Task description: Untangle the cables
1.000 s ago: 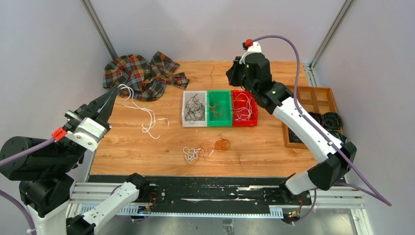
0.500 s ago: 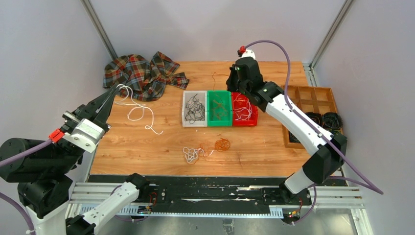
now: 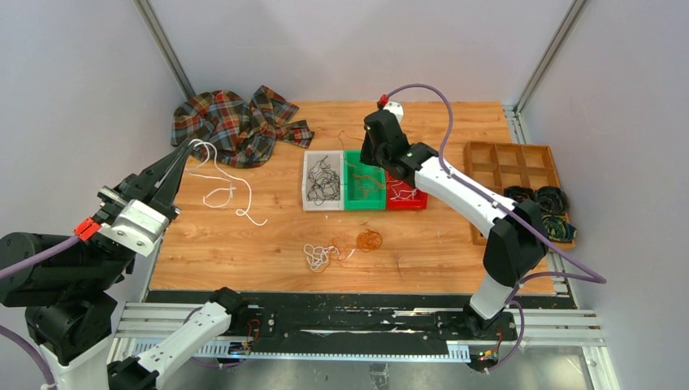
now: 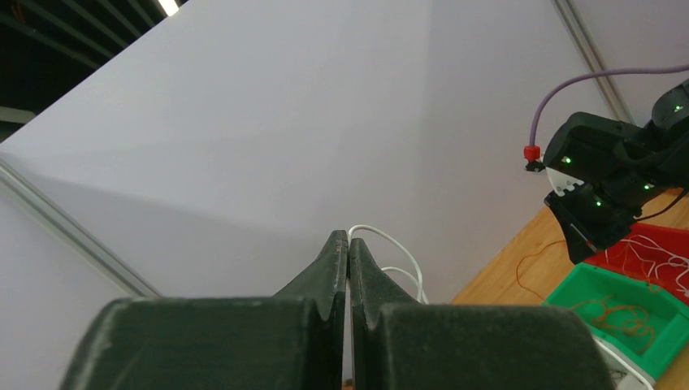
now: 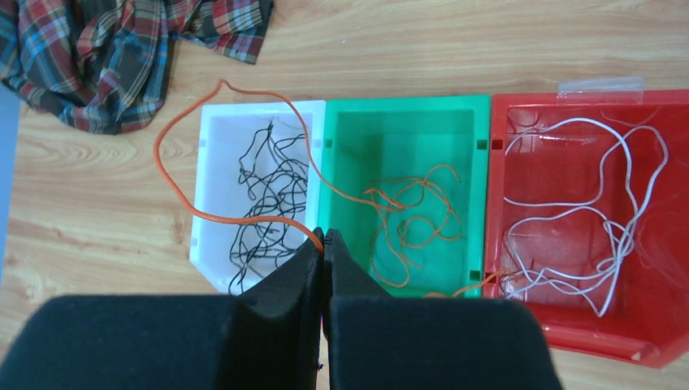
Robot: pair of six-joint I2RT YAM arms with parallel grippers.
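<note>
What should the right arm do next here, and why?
Probably nudge the right end effector sideways over the green bin and open: it pinches an orange cable that trails across the white bin, and green holds the orange ones.

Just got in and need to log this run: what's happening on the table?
Two robot arms are pulling thin cables apart. The left pincer is shut on a white cable, lifted by the plaid cloth. The right pincer is shut on an orange cable above the white bin and green bin. A small tangle lies near the table front edge.
</note>
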